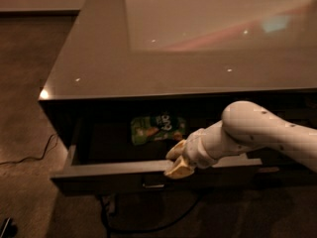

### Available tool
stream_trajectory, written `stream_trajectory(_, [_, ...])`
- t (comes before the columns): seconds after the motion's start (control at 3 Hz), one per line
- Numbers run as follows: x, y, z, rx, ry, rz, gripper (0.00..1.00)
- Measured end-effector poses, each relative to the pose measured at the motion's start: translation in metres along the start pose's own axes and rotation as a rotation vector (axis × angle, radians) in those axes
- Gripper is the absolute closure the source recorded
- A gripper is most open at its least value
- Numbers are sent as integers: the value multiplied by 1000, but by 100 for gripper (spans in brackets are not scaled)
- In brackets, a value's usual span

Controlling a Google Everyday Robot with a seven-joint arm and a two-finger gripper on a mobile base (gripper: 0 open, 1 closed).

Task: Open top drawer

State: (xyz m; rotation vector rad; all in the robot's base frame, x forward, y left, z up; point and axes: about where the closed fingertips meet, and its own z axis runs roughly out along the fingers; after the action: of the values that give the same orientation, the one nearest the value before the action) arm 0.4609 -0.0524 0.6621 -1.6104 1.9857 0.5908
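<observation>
Gripper (178,161) is placed at the upper edge of the top drawer (109,173), just right of the small handle (153,185). Whether that edge is clamped cannot be told. This placement is judged to let the front be drawn outward. The drawer is shown partly out beneath the glossy top (99,58), and a green packet (157,128) is exposed inside.
</observation>
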Motion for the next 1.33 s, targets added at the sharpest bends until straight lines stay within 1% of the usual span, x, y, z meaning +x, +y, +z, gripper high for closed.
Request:
stream_trajectory(0.33, [2, 9, -10, 12, 14, 3, 100])
stream_trajectory(0.67, [0, 10, -12, 12, 14, 3, 82])
stream_trajectory(1.0, [2, 20, -29, 30, 33, 22, 59])
stream_trajectory(1.33, [3, 26, -39, 39, 44, 36, 35])
